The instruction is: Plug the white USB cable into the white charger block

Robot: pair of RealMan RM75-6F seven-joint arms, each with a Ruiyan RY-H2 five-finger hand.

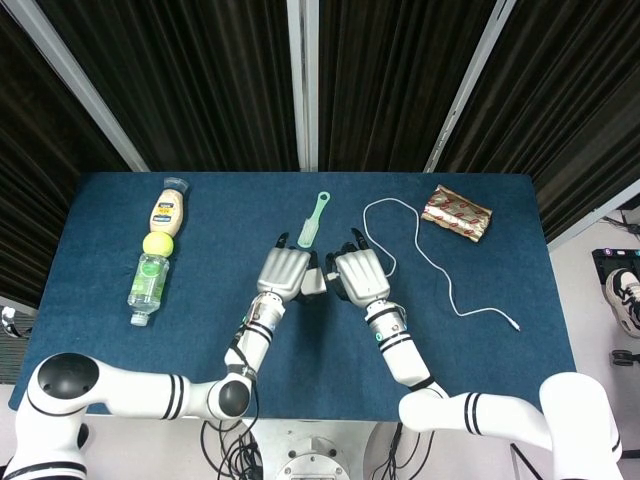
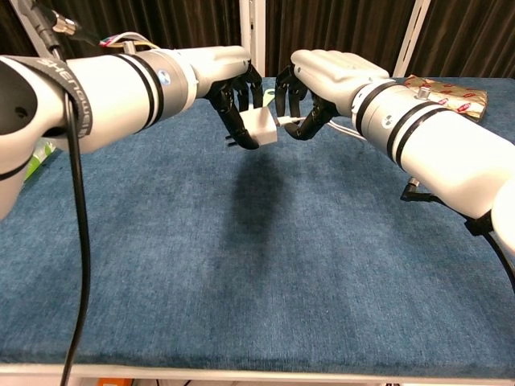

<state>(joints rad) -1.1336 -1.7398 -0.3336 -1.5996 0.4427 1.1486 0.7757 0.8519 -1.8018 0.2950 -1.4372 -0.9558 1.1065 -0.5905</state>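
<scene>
My left hand (image 1: 284, 272) (image 2: 229, 76) grips the white charger block (image 2: 261, 129) (image 1: 314, 283) above the blue table, mid-centre. Facing it, my right hand (image 1: 362, 275) (image 2: 322, 74) pinches the plug end of the white USB cable (image 1: 430, 262) (image 2: 291, 121). The plug tip touches the block's face; whether it is seated is hidden. The rest of the cable loops behind the right hand and trails right to its free end (image 1: 514, 325) on the table.
A green brush (image 1: 313, 221) lies just behind the hands. At the far left lie a mayonnaise bottle (image 1: 166, 210), a yellow ball (image 1: 157, 243) and a clear bottle (image 1: 147, 285). A foil snack packet (image 1: 457, 213) sits at the back right.
</scene>
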